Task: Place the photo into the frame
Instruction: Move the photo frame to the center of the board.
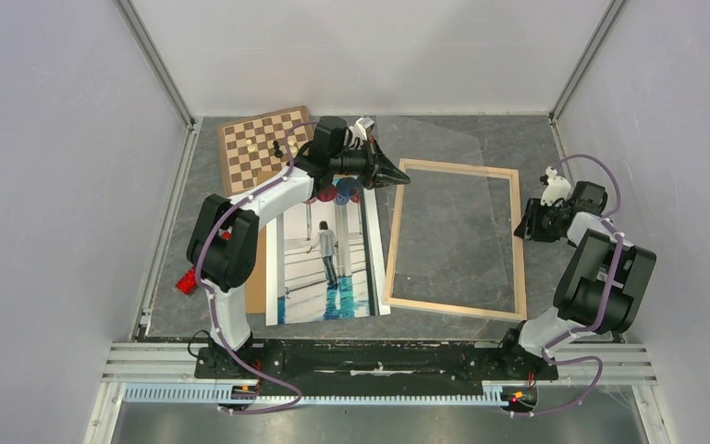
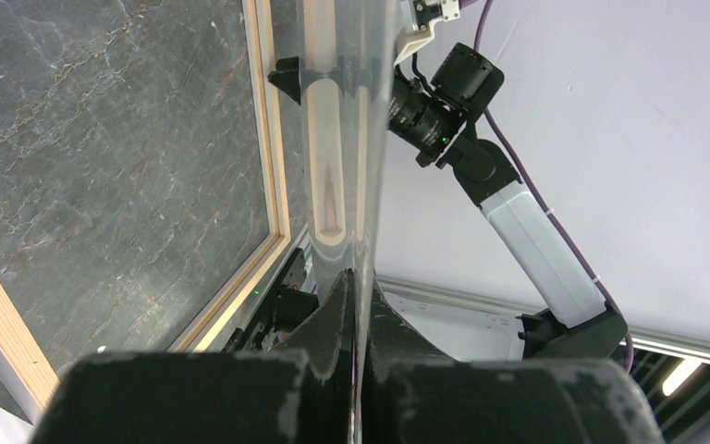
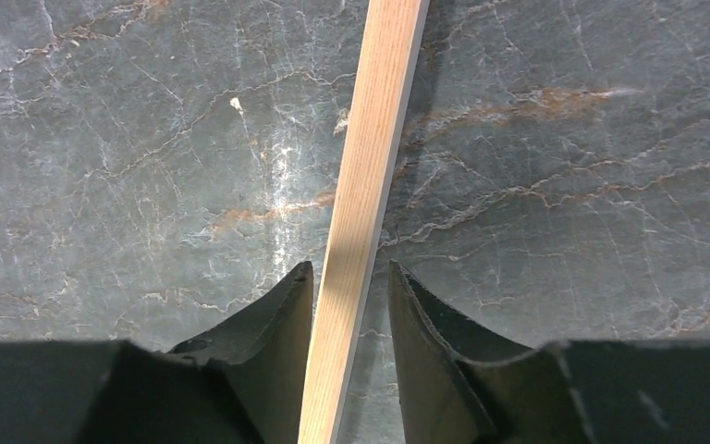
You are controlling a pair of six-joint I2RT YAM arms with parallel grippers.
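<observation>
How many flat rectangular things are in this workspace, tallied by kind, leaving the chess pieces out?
photo: 1
frame: 1
chessboard: 1
brown backing board: 1
clear sheet: 1
Total: 5

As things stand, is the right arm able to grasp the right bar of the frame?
Probably yes. The right gripper straddles that bar of the frame, one finger on each side with a little gap left, and nothing lies between them and the wood.
</observation>
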